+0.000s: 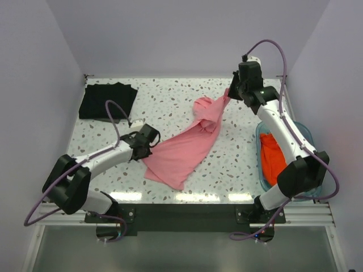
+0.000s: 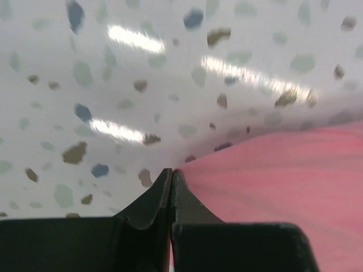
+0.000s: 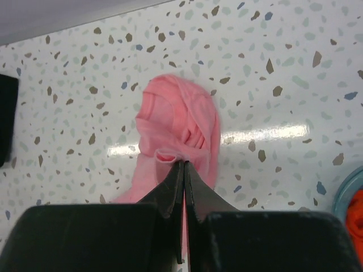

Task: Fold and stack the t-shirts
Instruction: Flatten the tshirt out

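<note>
The pink t-shirt [image 1: 184,147] lies stretched diagonally across the table, bunched at its far end. My left gripper [image 1: 148,146] is shut on its near-left edge at table level; the pink cloth [image 2: 283,181] runs off to the right in the left wrist view. My right gripper [image 1: 231,94] is shut on the shirt's far corner and holds it lifted above the table; the cloth [image 3: 178,127] hangs below the closed fingertips [image 3: 173,181] in the right wrist view. A folded black t-shirt [image 1: 106,100] lies at the far left. An orange-red t-shirt [image 1: 272,158] sits in the tub.
The teal see-through tub [image 1: 303,131] stands at the right edge under my right arm; its rim [image 3: 346,187] shows in the right wrist view. Pale lavender walls enclose the speckled table [image 1: 170,102] on three sides.
</note>
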You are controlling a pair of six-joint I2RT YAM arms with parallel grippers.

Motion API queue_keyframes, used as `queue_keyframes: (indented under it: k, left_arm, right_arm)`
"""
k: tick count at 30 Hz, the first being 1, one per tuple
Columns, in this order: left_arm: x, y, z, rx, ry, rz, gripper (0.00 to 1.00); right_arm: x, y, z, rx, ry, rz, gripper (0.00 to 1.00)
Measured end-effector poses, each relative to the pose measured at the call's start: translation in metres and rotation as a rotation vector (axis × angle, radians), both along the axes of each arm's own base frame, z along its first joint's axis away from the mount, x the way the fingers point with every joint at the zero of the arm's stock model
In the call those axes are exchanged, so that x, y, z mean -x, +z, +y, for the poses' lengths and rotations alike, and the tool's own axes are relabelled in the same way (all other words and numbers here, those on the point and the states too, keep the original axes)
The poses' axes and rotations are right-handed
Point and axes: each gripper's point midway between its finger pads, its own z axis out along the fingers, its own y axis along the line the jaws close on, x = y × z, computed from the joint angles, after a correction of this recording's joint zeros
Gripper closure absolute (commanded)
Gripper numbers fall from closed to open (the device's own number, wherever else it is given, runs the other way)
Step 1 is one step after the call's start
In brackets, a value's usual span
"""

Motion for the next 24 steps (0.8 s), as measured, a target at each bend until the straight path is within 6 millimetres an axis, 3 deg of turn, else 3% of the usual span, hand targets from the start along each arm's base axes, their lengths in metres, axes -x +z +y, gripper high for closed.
queue_keyframes:
  k: [3, 7, 12, 15, 17, 21, 24]
  left_arm:
    - [-0.041, 0.05, 0.022, 0.032, 0.073, -0.104, 1.0]
    - [-0.104, 0.146, 0.041, 0.098, 0.139, -0.334, 1.0]
    - [-0.142, 0.247, 0.068, 0.138, 0.197, -0.555, 1.0]
    - [-0.147, 0.291, 0.079, 0.154, 0.217, -0.653, 1.0]
    - [-0.141, 0.307, 0.082, 0.164, 0.219, -0.691, 1.0]
    - [-0.118, 0.32, 0.087, 0.184, 0.213, -0.729, 1.0]
    - [-0.096, 0.318, 0.091, 0.191, 0.21, -0.738, 1.0]
  right_arm:
    - [-0.017, 0.03, -0.013, -0.018, -0.04, -0.052, 1.0]
    - [-0.037, 0.082, -0.032, -0.052, -0.094, -0.152, 1.0]
    - [-0.042, 0.147, -0.05, -0.093, -0.135, -0.288, 1.0]
    - [-0.036, 0.171, -0.057, -0.106, -0.144, -0.342, 1.0]
    - [-0.027, 0.181, -0.06, -0.111, -0.146, -0.364, 1.0]
    - [-0.004, 0.205, -0.064, -0.123, -0.145, -0.417, 1.0]
    - [0.027, 0.223, -0.069, -0.132, -0.145, -0.463, 1.0]
